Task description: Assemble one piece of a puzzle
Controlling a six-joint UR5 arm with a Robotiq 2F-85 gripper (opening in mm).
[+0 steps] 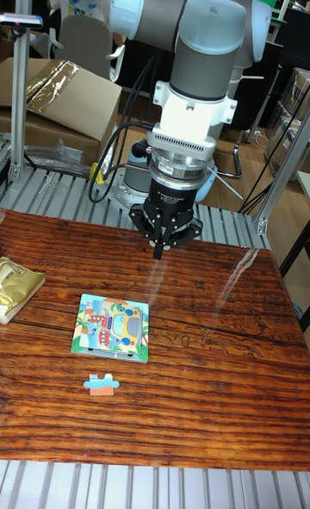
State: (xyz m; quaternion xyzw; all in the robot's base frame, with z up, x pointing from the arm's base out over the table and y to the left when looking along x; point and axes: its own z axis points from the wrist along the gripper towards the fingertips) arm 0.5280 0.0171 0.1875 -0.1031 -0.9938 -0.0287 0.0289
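Black two-finger gripper [160,253] hangs empty, fingers together, above the dark wooden table [215,345], beyond the colourful square puzzle board [112,327]; a loose blue-orange puzzle piece [101,382] lies just before that board.

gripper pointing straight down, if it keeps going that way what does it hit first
Most likely the bare reddish-brown wooden tabletop. The black two-finger gripper, fingers together, seems to sit behind the colourful square puzzle board, though depth is unclear from this one view.

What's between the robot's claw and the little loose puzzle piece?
The puzzle board lies between the gripper and the loose piece, in the tall fixed view.
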